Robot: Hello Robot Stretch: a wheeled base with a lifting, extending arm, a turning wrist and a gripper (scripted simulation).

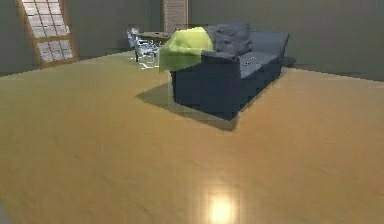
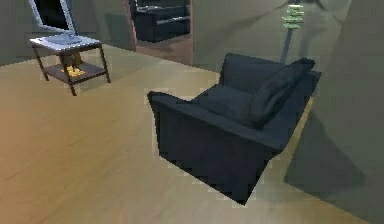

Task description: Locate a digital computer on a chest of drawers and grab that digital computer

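Progress is slight, we judge, with approach and grab both left: at ten o'clock in the arm side view a dark, pale-framed screen (image 2: pixel 50 14), perhaps the computer, stands on a small brown wooden white-topped table (image 2: pixel 88 43), hardly a chest of drawers. Toward three o'clock sits a dark blue fabric armchair (image 2: pixel 235 120); the state of the fingers we cannot tell.
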